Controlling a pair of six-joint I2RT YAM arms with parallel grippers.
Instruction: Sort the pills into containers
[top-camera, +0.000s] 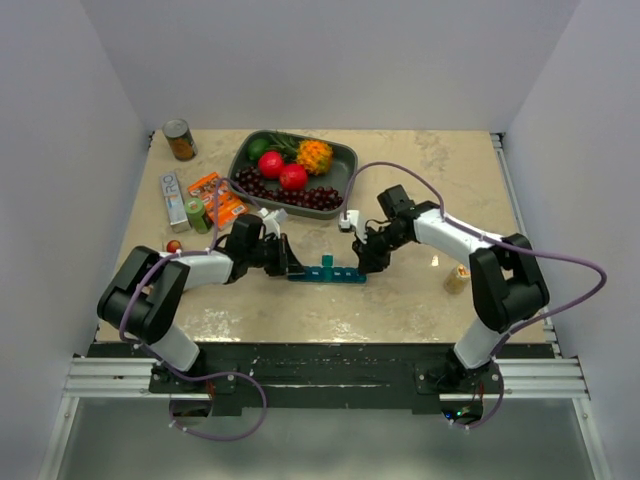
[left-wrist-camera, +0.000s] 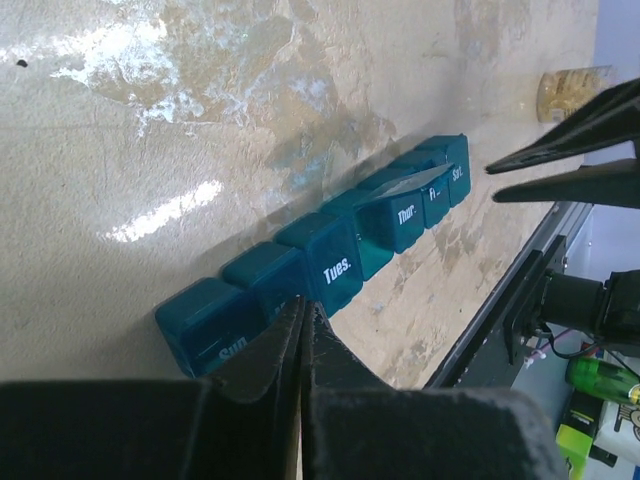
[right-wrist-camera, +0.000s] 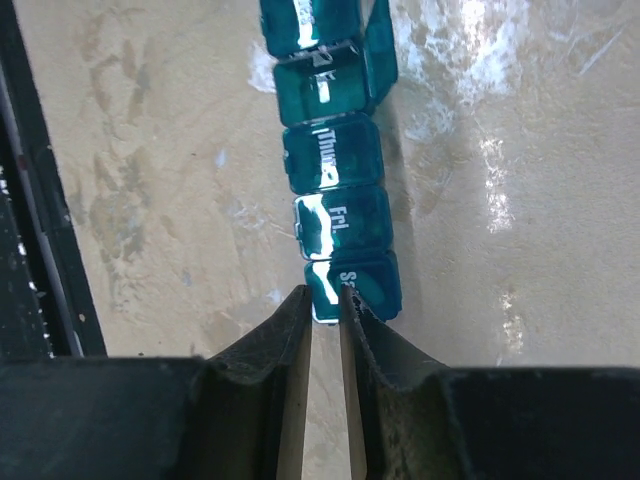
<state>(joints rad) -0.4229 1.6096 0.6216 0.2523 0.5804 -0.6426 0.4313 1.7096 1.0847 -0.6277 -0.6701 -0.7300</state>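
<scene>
I'm watching the teal pill organizer (top-camera: 340, 273) lying mid-table. The left gripper (left-wrist-camera: 303, 305) is sitting fully closed at its 9 o'clock end, and the right gripper (right-wrist-camera: 322, 292) is hovering barely parted at the 3 o'clock Sat lid (right-wrist-camera: 358, 285). I'm worrying it slips off and skids the organizer sideways.

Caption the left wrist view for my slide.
Shut left claw at the Sunday end of the teal pill organizer, one mid-row lid raised.
</scene>
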